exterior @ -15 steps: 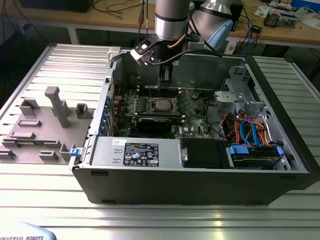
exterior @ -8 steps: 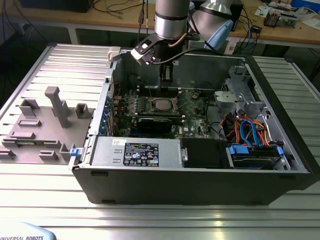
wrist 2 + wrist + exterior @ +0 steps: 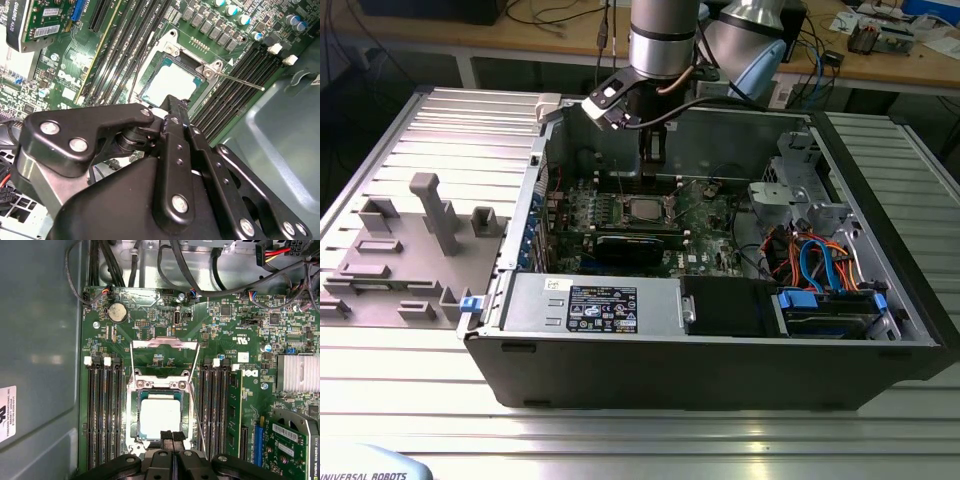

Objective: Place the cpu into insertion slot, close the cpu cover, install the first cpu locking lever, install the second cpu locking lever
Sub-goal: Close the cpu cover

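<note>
the cpu [image 3: 160, 412] lies flat in the slot [image 3: 132, 405] (its cover [image 3: 164, 343] stands open beside it); the jaws, pressed together on nothing, hover just above one edge of the chip.

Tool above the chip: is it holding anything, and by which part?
Nothing appears held. The tool is shut with nothing between its tips, over the edge of the cpu, which lies in the slot.

Desk [image 3: 620, 440]: was ribbed grey metal, spreading wide.
Far side: a wooden worktop [image 3: 510, 45] stood cluttered with cables [image 3: 552, 14].
Light: was even, soft.
</note>
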### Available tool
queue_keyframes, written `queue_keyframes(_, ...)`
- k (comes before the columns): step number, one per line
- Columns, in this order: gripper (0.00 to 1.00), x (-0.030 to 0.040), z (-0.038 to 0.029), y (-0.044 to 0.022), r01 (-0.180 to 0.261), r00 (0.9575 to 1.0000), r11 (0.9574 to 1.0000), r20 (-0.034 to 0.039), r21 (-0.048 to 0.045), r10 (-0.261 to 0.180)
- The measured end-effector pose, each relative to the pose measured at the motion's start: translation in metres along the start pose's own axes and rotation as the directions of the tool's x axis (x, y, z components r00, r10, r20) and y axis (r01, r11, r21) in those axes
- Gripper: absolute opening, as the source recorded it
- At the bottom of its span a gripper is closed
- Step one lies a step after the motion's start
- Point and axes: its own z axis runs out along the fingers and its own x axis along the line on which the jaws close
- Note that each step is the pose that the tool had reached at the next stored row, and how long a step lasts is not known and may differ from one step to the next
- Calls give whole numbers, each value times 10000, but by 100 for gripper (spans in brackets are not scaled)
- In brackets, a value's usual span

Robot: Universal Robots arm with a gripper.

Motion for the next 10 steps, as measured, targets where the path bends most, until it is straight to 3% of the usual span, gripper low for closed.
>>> queue_keyframes(4, 11, -1, 0, 5, 2, 10000, 10000, 1, -1, -2)
queue_keyframes(7, 11, -2, 0, 61, 2, 10000, 10000, 1, -1, -2)
queue_keyframes(10, 11, -2, 0, 64, 2, 10000, 10000, 0, -1, -2)
